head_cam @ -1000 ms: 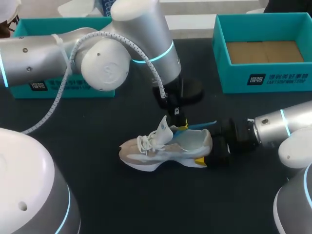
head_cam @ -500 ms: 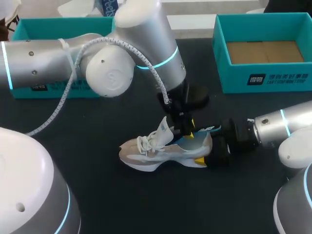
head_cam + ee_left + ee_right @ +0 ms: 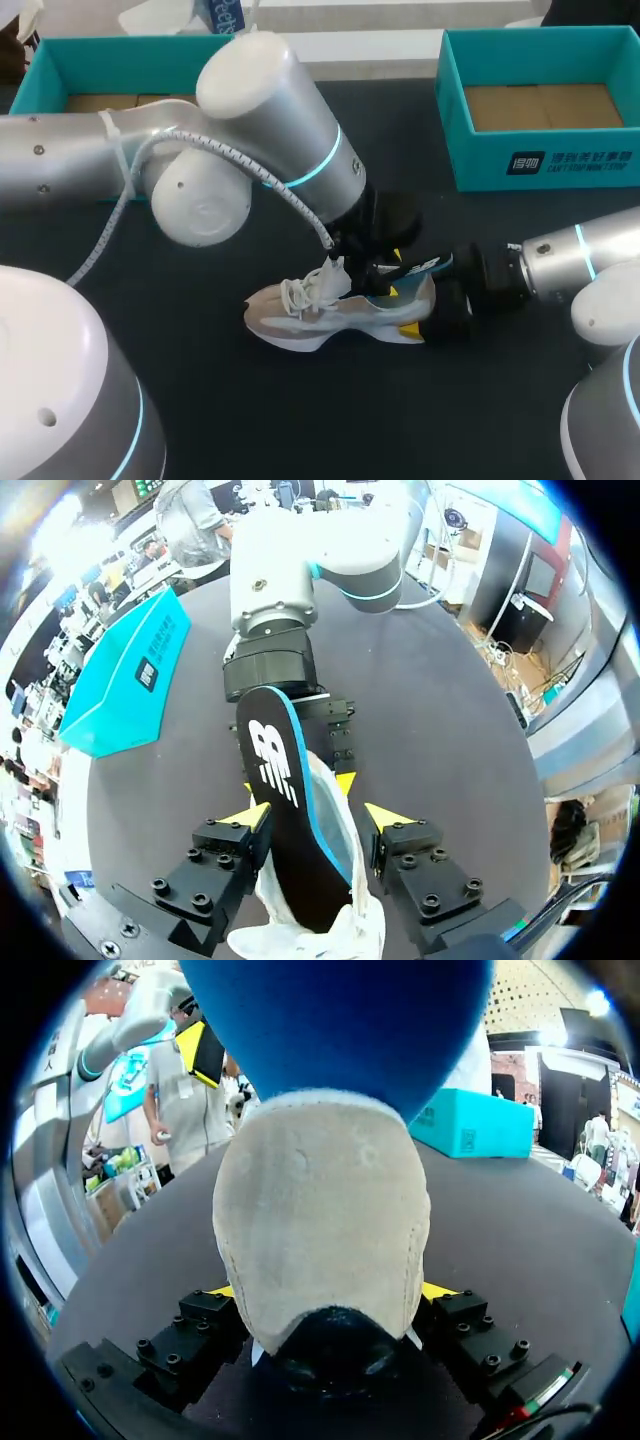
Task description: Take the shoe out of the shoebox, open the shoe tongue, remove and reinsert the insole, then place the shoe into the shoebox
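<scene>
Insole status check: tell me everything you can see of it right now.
The insole is thin and foam-like, black on top with a white logo, and has a bright blue rim and underside. Its front part is down inside the shoe, under the left gripper. Its heel end sticks out over the shoe's heel, not yet seated, above the right gripper, which clamps that heel.

Black matte table [image 3: 300, 420]; soft even light; faint shadows under objects.
</scene>
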Motion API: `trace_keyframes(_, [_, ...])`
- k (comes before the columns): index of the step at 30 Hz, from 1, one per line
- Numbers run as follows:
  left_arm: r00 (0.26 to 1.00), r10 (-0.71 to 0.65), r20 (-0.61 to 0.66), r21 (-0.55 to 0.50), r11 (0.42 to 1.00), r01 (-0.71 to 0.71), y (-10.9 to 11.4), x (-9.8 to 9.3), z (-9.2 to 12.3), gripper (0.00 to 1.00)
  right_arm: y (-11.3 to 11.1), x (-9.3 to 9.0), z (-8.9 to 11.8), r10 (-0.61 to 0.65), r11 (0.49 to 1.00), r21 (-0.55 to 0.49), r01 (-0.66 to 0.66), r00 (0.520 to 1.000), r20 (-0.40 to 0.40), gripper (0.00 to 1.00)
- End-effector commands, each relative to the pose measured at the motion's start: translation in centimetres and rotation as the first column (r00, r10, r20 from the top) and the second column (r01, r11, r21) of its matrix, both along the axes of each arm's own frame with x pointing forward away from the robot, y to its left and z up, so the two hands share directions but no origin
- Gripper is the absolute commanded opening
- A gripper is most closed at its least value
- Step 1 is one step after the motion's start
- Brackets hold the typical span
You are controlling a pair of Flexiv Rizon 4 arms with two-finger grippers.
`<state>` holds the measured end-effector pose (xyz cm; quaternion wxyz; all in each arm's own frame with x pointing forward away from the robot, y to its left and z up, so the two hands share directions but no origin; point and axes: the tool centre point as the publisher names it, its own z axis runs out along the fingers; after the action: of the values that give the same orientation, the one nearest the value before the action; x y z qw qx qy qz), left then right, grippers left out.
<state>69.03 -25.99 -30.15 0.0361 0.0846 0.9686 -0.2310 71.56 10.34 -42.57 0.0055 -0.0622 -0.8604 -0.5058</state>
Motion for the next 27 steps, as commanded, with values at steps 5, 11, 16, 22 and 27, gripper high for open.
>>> trace_keyframes(5, [0.992,0.073,0.1,-0.047,0.997,-0.069,0.2,-0.6,-1.5,0.49,0.5,0.0,-1.1,0.0,1.0,-0.003,0.0,1.0,-0.002,0.0])
trace_keyframes(11, [0.983,0.123,0.137,-0.049,0.992,-0.117,-0.4,-0.3,-2.4,0.48,0.5,0.0,-1.1,0.0,1.0,-0.003,0.0,1.0,-0.002,0.0])
trace_keyframes(16, [0.969,0.182,0.168,-0.066,0.983,-0.174,-1.0,0.3,-3.0,0.48,0.5,0.0,-1.1,0.0,1.0,-0.003,0.0,1.0,-0.002,0.0])
trace_keyframes(22, [0.938,0.254,0.235,-0.103,0.966,-0.235,-1.3,0.8,-3.1,0.55,0.5,0.0,-1.1,0.0,1.0,-0.003,0.0,1.0,-0.002,0.0])
trace_keyframes(27, [0.932,0.278,0.235,-0.114,0.959,-0.257,-1.4,1.3,-3.2,0.62,0.5,0.0,-1.1,0.0,1.0,-0.003,0.0,1.0,-0.002,0.0])
